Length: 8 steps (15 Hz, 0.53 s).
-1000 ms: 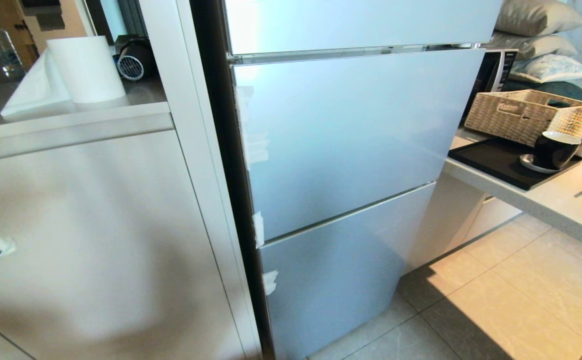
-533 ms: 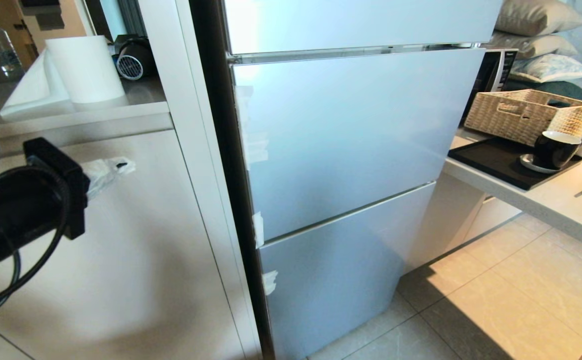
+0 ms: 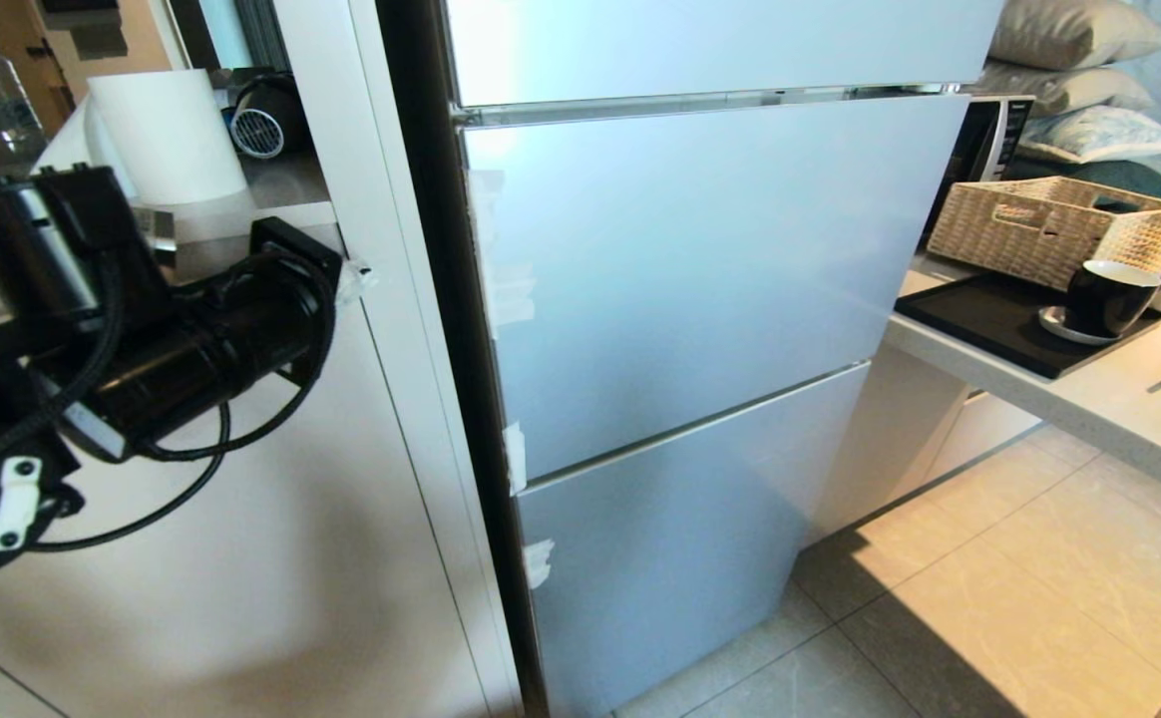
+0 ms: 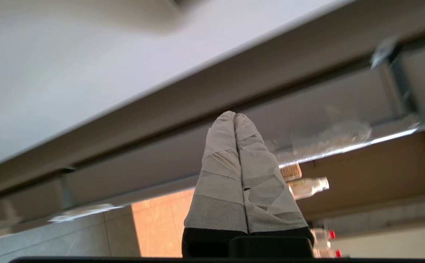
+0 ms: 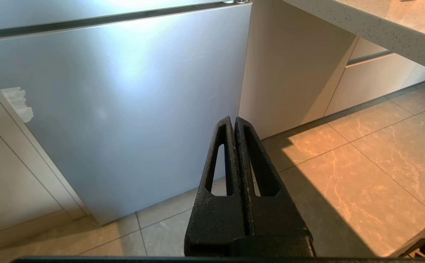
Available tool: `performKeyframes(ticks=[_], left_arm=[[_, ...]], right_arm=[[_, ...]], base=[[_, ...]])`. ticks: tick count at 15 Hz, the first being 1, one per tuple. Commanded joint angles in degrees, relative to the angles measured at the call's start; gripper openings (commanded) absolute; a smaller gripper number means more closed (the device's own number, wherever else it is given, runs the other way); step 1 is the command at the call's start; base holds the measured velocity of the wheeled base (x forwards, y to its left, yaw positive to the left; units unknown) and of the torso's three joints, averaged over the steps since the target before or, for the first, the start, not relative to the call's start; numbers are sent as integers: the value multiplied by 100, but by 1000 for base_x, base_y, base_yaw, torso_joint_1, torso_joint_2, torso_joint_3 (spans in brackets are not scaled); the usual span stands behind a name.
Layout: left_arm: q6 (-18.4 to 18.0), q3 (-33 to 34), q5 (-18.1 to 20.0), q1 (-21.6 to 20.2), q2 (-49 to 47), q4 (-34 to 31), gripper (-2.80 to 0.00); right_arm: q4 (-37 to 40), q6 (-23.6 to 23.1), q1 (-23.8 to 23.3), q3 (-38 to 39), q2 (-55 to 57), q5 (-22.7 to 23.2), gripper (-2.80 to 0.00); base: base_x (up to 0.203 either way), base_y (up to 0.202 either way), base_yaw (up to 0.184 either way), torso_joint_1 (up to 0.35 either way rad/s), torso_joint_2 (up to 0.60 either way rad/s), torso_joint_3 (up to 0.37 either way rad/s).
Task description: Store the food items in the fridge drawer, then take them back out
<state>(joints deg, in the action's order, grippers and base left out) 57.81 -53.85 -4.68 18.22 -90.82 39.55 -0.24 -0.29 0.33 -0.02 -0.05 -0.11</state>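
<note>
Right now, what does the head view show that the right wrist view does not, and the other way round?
Only the head view shows the left arm raised beside the fridge, the paper roll, the woven basket and the black cup. Only the right wrist view shows the right end effector, shut and empty, well above the floor. Both show the closed lower fridge door, the tiled floor and the counter edge.

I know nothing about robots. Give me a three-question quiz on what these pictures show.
1. True or false: the fridge door panels are all closed.
2. Which gripper is raised beside the cabinet, left of the fridge: A) left gripper B) right gripper?
3. Fill in: on the black tray stands a black ____.

Key: 1 true. 2 A. 3 cup.
</note>
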Motion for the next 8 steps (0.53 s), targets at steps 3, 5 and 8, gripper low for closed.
performKeyframes(ticks=[3, 5, 8], left_arm=[[-147, -643, -308, 407, -694, 44, -280], [-234, -842, -340, 515, -830, 70, -280], [-235, -1109, -355, 516, -1052, 71, -280]], right_arm=[[-3, -6, 2, 2, 5, 2, -280], [-3, 3, 2, 2, 5, 2, -280], [-3, -6, 2, 2, 5, 2, -280]], base=[[0, 0, 0, 0, 0, 0], [0, 0, 0, 0, 0, 0], [0, 0, 0, 0, 0, 0]])
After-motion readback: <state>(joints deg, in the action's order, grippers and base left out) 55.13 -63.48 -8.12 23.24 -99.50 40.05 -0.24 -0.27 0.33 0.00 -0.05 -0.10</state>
